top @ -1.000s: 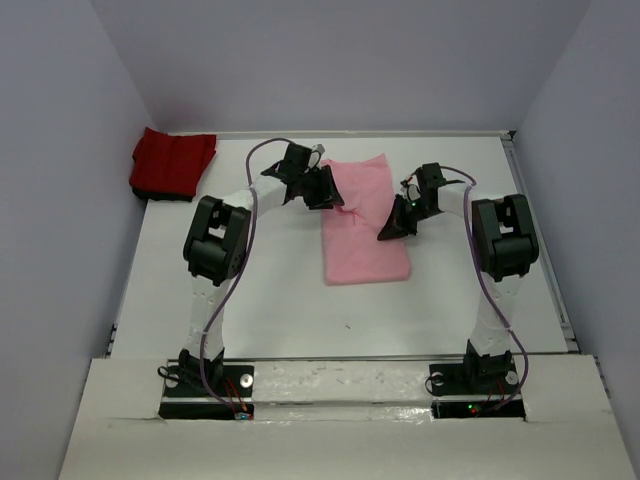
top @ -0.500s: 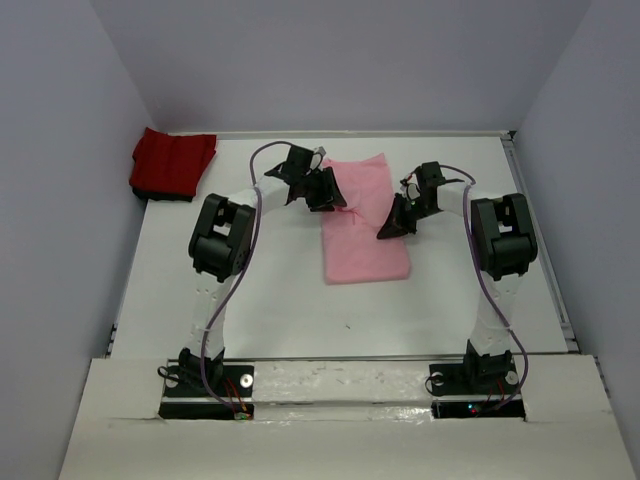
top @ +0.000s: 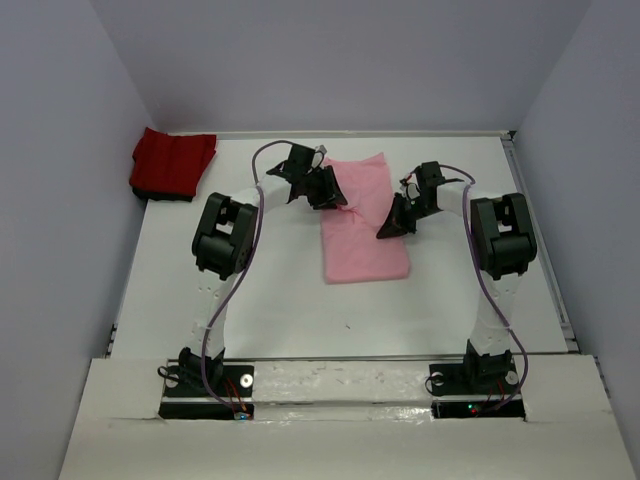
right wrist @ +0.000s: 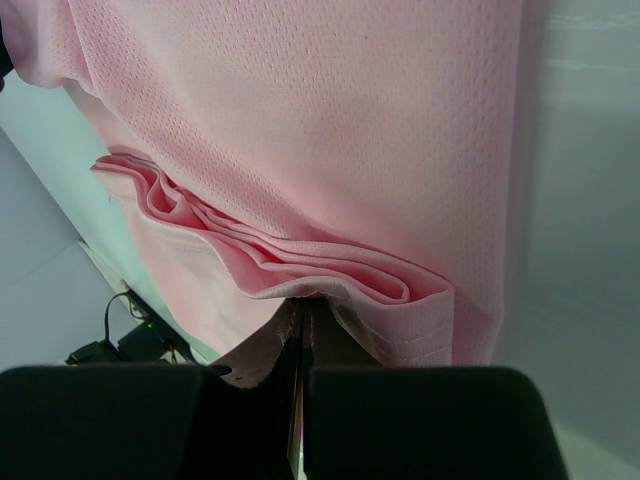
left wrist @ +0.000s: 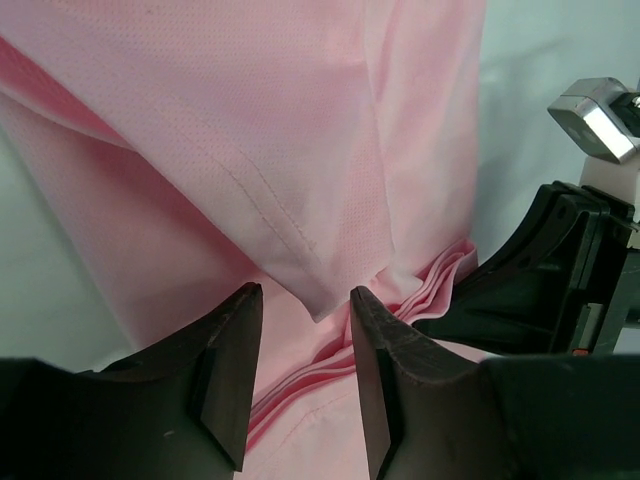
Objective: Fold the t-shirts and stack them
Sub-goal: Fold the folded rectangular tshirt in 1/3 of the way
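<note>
Lying lengthwise on the white table (top: 270, 300), the pink t-shirt (top: 365, 250) is a narrow folded strip, its near end flat and square toward the arm bases. Thin knit mesh, clearly light and limp. It has no stiffness of its own, so by judgement any lifted part will sag, and the layers will slide apart unless pinched together

Midway up the strip, right edge: right gripper (right wrist: 300, 312) closed, jaws together on a wavy bundle of stacked pink hems. The wrist view shows several layers bunched at the tips. The grip seems to catch the lowest fold; cannot tell whether every layer is in it

Slightly farther, left edge: left gripper (left wrist: 300, 300) has its jaws parted and grips nothing. A stitched hem corner of the upper flap sits in the gap between them, touching neither as far as can be seen. Judgement: that doubled, stitched corner is the best hold, firmer than single mesh and less likely to slip out

Far end of the strip lies flat

Far-left corner: red t-shirt (top: 172, 165), already folded into a thick pad, well apart from the pink one. Judgement: the pink one wants a crosswise fold with both edges carried level, then stacking with the red
</note>
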You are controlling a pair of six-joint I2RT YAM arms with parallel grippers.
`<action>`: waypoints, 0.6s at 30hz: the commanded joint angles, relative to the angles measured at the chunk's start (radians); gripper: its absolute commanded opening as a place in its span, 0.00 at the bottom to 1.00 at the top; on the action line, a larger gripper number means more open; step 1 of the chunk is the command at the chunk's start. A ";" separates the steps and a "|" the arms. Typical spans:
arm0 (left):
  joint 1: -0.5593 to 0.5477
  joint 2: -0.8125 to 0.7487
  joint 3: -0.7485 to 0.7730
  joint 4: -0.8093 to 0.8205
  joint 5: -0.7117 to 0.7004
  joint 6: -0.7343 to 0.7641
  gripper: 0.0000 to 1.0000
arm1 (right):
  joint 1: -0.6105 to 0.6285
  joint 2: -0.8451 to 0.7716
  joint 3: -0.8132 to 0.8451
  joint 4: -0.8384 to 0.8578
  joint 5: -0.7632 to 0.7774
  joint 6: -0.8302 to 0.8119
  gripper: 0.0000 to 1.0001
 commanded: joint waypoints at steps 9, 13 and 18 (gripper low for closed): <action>-0.002 0.017 0.077 0.020 0.058 -0.028 0.39 | 0.008 0.027 0.039 0.007 0.014 -0.018 0.00; -0.008 0.023 0.077 0.026 0.074 -0.034 0.38 | 0.008 0.030 0.046 0.006 0.014 -0.018 0.00; -0.016 0.021 0.071 0.030 0.081 -0.036 0.29 | 0.008 0.033 0.050 0.004 0.014 -0.015 0.00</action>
